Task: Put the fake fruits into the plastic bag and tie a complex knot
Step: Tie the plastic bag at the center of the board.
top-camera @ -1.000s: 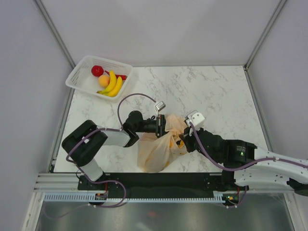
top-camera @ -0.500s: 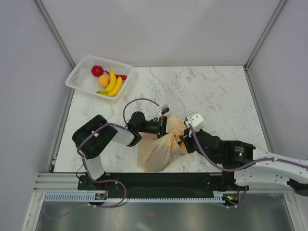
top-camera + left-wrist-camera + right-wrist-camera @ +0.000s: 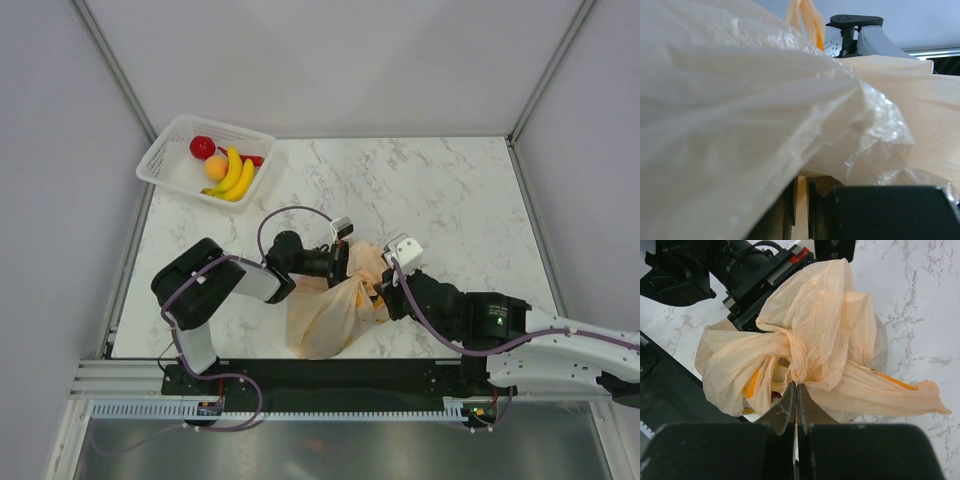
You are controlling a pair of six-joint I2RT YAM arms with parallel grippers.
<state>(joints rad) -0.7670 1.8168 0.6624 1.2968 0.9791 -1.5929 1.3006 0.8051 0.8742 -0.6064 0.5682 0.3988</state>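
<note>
The right gripper's (image 3: 796, 390) jaws are closed on a twist of the one plastic bag (image 3: 810, 330). The left gripper (image 3: 800, 200) pinches the bag's film from the left. Far left beyond the bag, one basket (image 3: 165, 160) holds two bananas (image 3: 233, 175), one apple (image 3: 202, 147), one peach (image 3: 216, 167) and one chili (image 3: 254, 160). The bag lies near the table's (image 3: 450, 200) near edge, with bare marble beyond it.

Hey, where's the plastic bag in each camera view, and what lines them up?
Top external: plastic bag at lower centre, between the two grippers.
Left wrist: the bag fills nearly the whole frame.
Right wrist: the bag at centre, bunched above the right gripper.
Shared landmark: the left gripper, at the bag's left in the top view, black at upper left in the right wrist view, bottom edge of its own.
</note>
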